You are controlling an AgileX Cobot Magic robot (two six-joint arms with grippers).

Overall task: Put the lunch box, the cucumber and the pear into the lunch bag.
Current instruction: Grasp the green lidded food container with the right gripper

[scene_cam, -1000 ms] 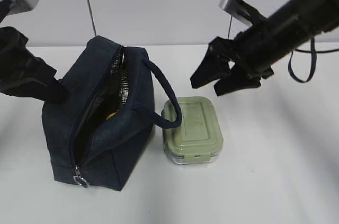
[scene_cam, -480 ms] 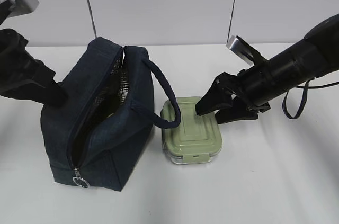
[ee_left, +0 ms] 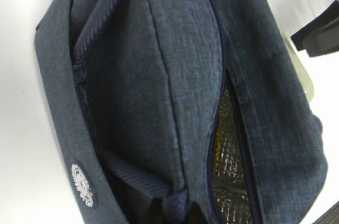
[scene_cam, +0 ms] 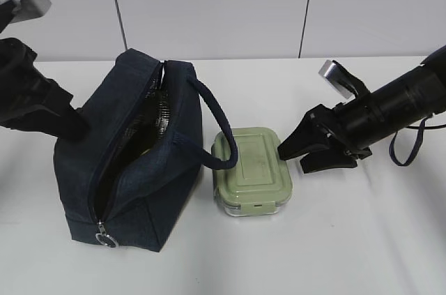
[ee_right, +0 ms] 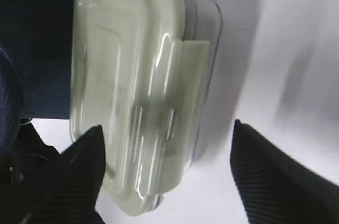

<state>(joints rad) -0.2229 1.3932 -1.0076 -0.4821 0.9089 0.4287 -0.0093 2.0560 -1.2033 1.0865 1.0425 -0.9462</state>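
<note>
One item visibly remains out: the lunch box (scene_cam: 251,171) sits on the desk (scene_cam: 362,239) at centre frame, beside the open lunch bag (scene_cam: 132,162). Right hand (scene_cam: 293,155), fingers apart, flanks its end. Left hand's state cannot be told. Cucumber and pear unseen.

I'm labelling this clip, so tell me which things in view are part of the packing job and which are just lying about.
Part of the job:
lunch bag, unzipped
lunch box, beside the bag
right end effector, open, at the lunch box
left end effector, not visible

Just there:
white table
No stray items; cucumber and pear not clearly visible.
</note>
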